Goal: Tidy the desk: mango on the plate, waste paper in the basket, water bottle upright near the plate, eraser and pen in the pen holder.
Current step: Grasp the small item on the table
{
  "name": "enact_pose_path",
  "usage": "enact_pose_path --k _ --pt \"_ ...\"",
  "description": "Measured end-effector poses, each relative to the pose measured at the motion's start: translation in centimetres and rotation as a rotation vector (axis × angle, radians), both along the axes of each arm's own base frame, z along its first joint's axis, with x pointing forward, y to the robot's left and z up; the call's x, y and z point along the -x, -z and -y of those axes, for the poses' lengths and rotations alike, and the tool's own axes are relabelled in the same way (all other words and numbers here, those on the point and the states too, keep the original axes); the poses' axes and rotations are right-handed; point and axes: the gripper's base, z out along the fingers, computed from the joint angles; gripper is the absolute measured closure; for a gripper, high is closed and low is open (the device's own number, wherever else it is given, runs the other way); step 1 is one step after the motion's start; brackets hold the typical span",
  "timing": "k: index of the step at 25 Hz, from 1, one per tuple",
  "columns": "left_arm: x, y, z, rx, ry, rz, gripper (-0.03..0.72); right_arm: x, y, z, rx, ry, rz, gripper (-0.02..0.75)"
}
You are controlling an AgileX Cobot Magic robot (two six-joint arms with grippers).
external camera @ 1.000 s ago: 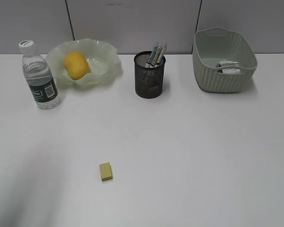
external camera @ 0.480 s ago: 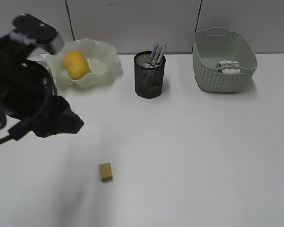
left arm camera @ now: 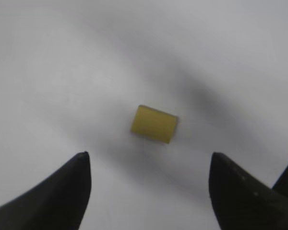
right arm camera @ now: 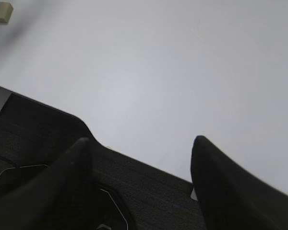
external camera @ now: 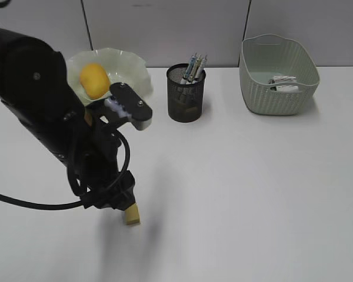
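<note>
left end effector (left arm camera: 149, 191) hanging over eraser (left arm camera: 154, 124), fingers spread, touching nothing | eraser lying near surface (external camera: 253, 176) front edge | right end effector (right arm camera: 139, 182) gaping, gripping nothing | mango (external camera: 94, 80) sitting in plate (external camera: 135, 70), back-left

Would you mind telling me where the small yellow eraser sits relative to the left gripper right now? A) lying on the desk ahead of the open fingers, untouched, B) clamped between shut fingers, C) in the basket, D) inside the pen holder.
A: in the left wrist view the eraser lies on the white desk, clear of the left gripper, whose fingers stand spread apart.
</note>
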Motion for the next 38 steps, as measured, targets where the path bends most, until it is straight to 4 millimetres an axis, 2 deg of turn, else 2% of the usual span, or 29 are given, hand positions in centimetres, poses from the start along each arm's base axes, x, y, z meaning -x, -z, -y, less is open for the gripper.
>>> enact_pose_path --k 12,20,26,33,38 --pt "-1.4 4.3 1.0 -0.097 0.061 -0.060 0.098 0.0 0.0 0.0 0.000 0.000 0.000 0.228" --pt "-1.4 4.8 2.1 -0.118 0.160 0.020 0.098 0.0 0.0 0.0 0.000 0.000 0.000 0.228" --pt "-1.5 6.1 2.2 -0.143 0.170 -0.002 0.098 0.0 0.0 0.0 0.000 0.000 0.000 0.228" --pt "-2.1 7.3 3.4 -0.163 0.183 -0.029 0.098 0.0 0.0 0.0 0.000 0.000 0.000 0.228" --pt "-2.2 7.6 3.6 -0.170 0.172 -0.044 0.098 0.0 0.0 0.0 0.000 0.000 0.000 0.228"
